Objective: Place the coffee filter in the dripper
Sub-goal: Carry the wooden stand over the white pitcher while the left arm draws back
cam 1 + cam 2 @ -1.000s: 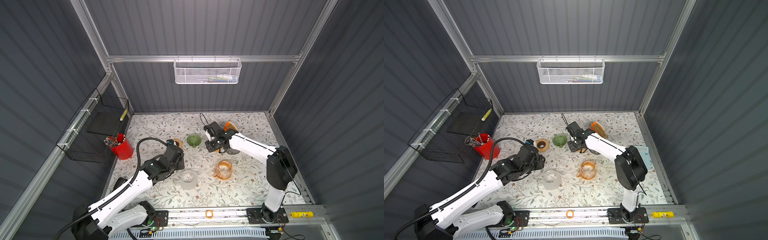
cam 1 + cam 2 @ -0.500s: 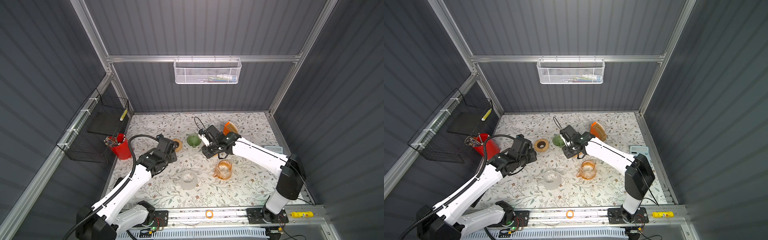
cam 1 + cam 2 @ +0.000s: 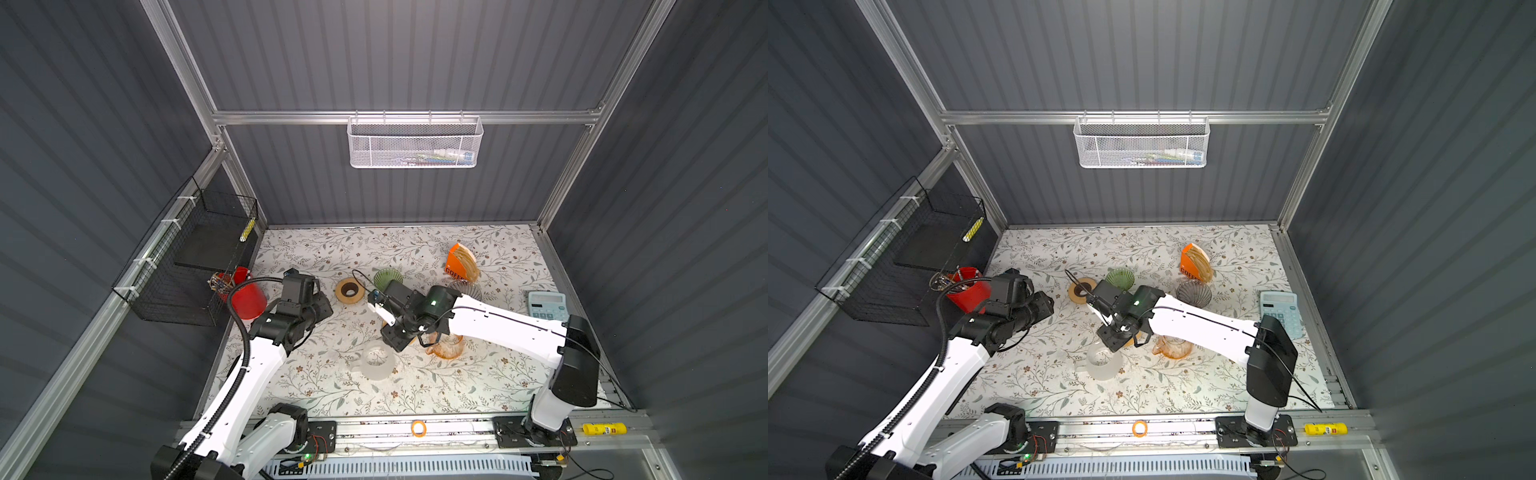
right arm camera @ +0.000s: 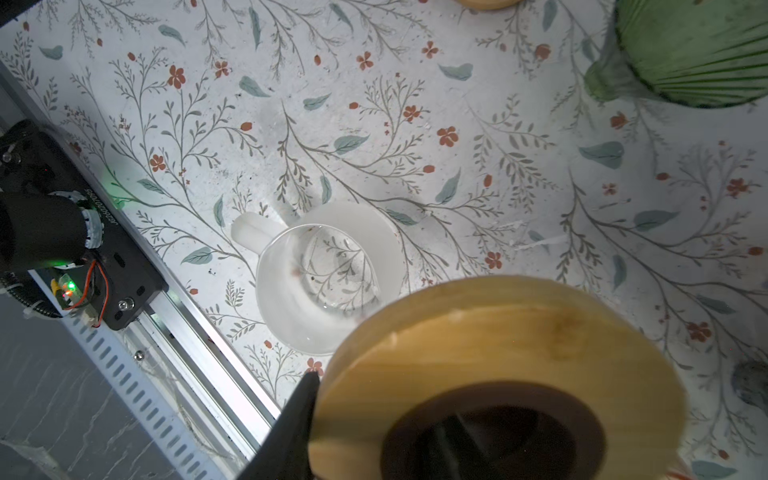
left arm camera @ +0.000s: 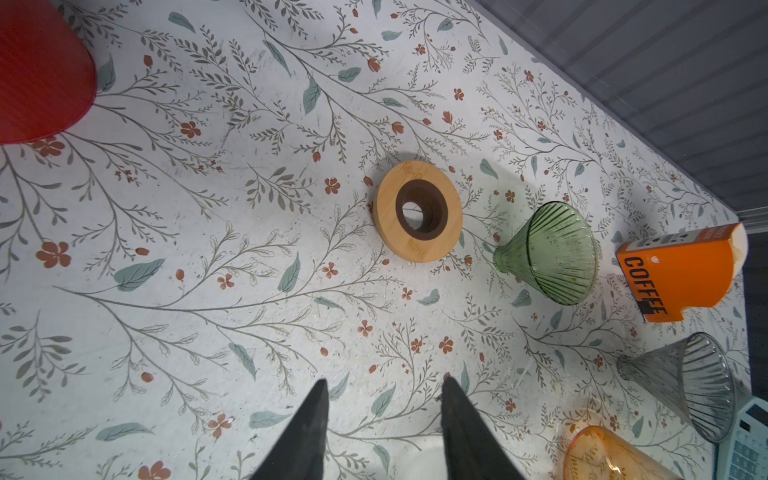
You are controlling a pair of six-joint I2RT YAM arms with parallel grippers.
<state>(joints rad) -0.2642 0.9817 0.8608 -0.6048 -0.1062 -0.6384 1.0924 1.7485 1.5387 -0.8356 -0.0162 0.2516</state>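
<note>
In both top views, the right tool (image 3: 395, 334) is hovering just above a frosted cup (image 3: 376, 365) near the front of the flowered surface (image 3: 316, 395), with an orange carafe (image 3: 446, 350) just beside it. The left tool (image 3: 320, 307) is hanging near a red cup (image 3: 245, 293) that is holding small items too blurred to name. The coffee filters (image 3: 467, 262) are sitting fanned in their orange box (image 3: 453, 266) toward the back right, well apart from both tools. A green dripper (image 3: 387, 277) and a grey dripper (image 3: 465, 289) are standing near the box, with no filter showing in either.

In the left wrist view, the left tool (image 5: 384, 384) is standing moderately wide with nothing between its jaws, over bare surface. Beyond it, a spare wooden ring (image 5: 419, 212) is lying flat beside the green dripper.

In the right wrist view, the right tool (image 4: 380, 411) is pinching a held wooden ring (image 4: 498, 353) – one finger (image 4: 299, 415) outside the rim, the other through the centre hole. The frosted cup is empty; the floral print is showing through its base.

The step in hand is probably seating this ring on the cup as a dripper stand. Doing it well means centring the hole over the mouth, levelling the ring, and lowering until it is resting flat before letting go – the cup looks light and could slide.
</note>
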